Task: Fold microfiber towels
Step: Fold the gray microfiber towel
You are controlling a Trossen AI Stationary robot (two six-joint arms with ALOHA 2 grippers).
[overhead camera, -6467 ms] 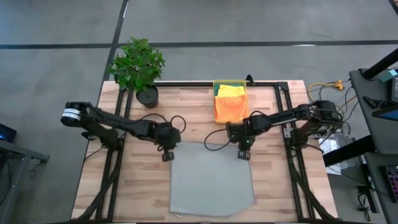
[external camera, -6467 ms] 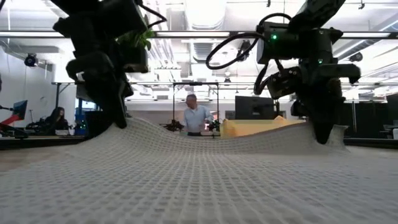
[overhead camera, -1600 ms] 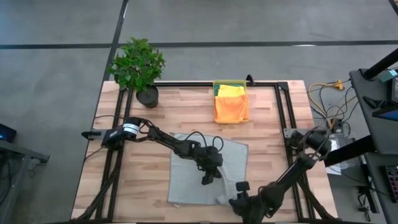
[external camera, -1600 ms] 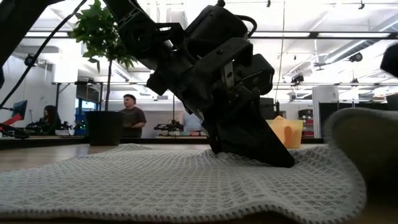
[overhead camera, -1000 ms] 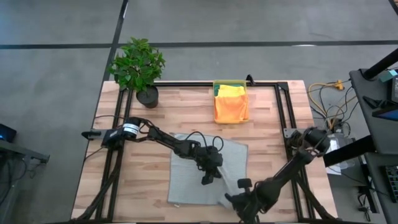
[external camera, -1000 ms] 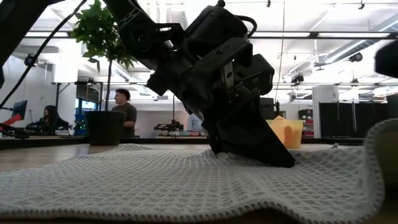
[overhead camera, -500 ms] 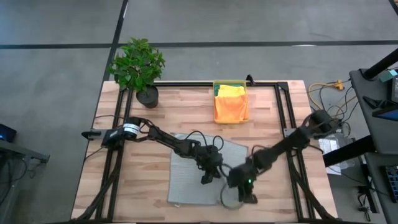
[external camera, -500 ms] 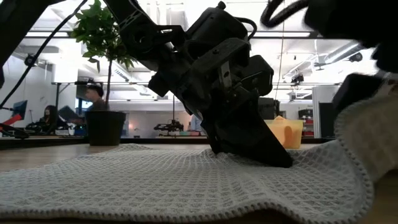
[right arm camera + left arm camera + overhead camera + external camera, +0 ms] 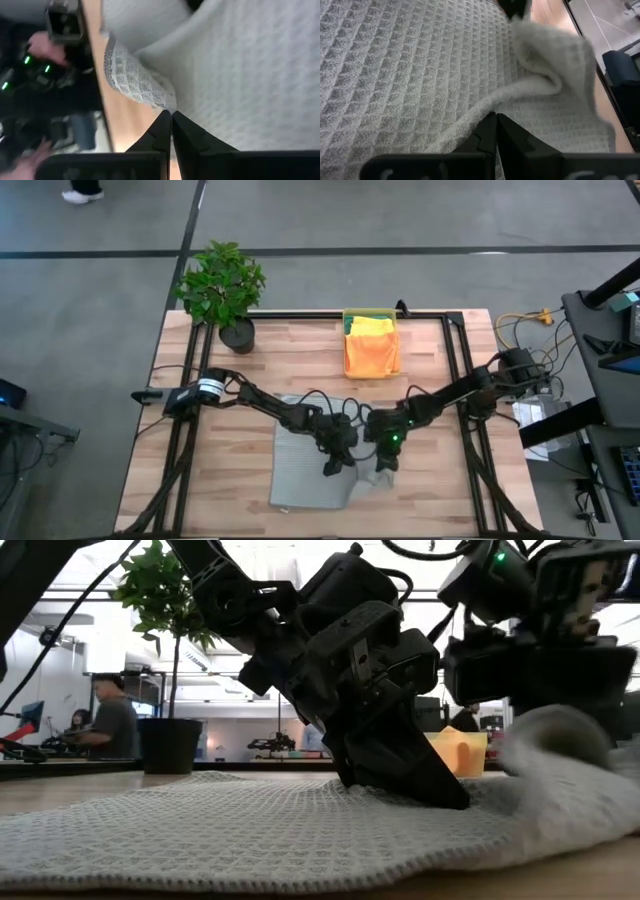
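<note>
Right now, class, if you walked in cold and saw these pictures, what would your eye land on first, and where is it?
First, the two dark arms meeting mid-table over the light grey towel: the left gripper presses its shut fingers onto the cloth, while the right gripper, shut on the towel's edge, drags it into a fold. Next, the bright yellow bin of orange and yellow cloths at the far edge, and the potted plant at the far left corner.

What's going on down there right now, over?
Left gripper shut, pressing on the grey towel. Right gripper shut on the towel's right edge, carrying it over. Nothing in the way.
</note>
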